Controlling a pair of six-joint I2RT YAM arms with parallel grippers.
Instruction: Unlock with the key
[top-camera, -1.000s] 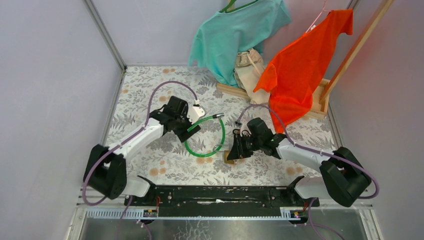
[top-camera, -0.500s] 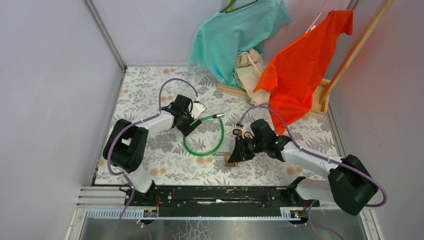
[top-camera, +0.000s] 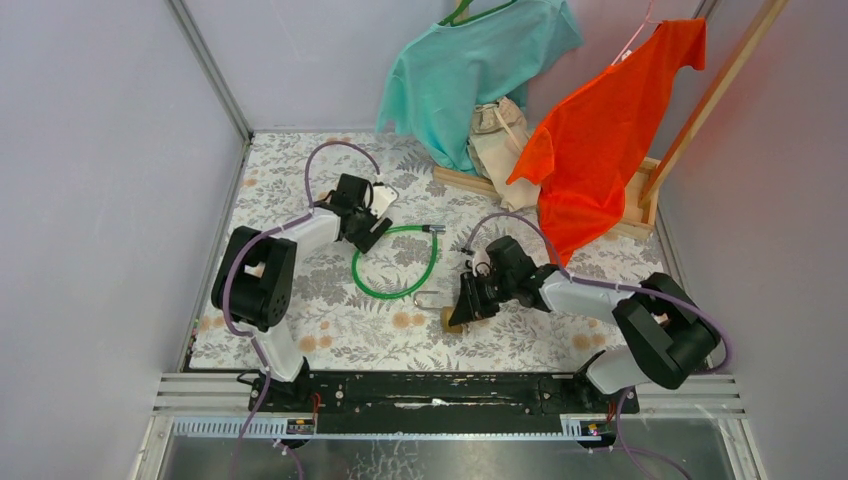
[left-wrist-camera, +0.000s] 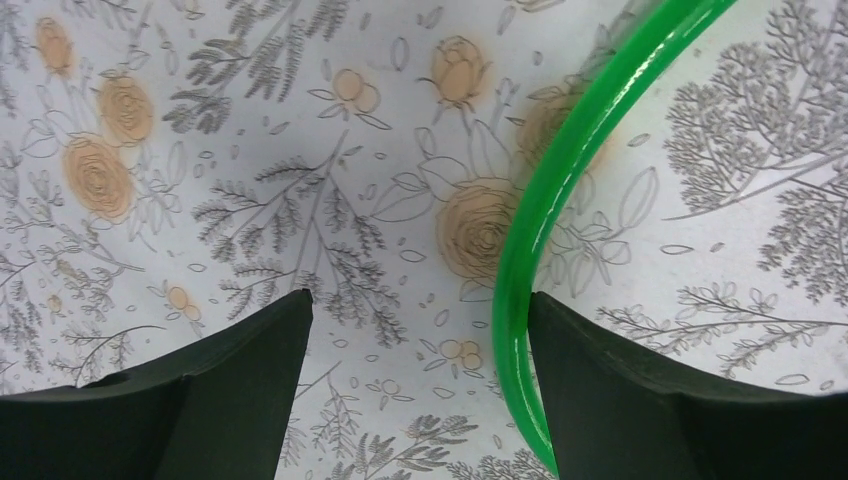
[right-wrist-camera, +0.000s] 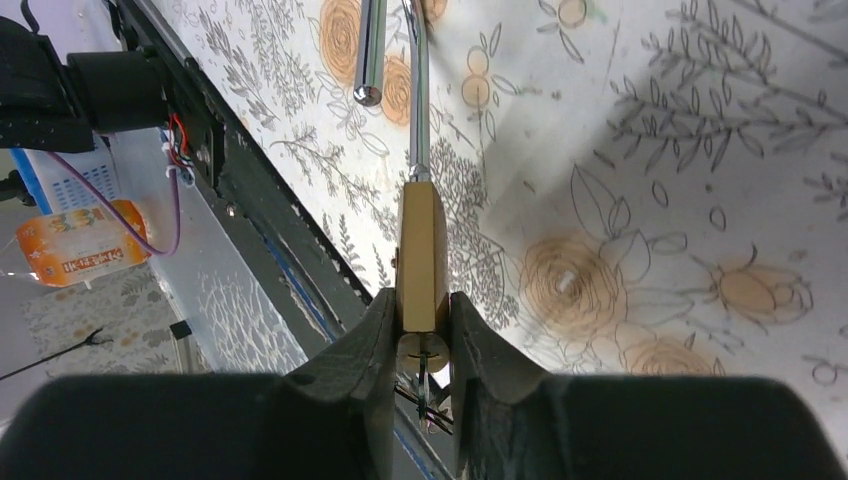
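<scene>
One brass padlock (right-wrist-camera: 422, 255) here, pinched tight between the right fingers (right-wrist-camera: 372, 345) low over the floral worktop (top-camera: 300, 300) near its front edge. One green cable loop (top-camera: 395, 262) lies just beside the left fingers (left-wrist-camera: 230, 390), spread wide and gripping nothing. One orange packet (right-wrist-camera: 80, 250) carries print too small to read.

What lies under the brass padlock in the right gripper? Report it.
The floral table cover shows beneath the brass padlock, clamped in the right gripper. The patch directly under its body is covered, so contact cannot be told.
</scene>
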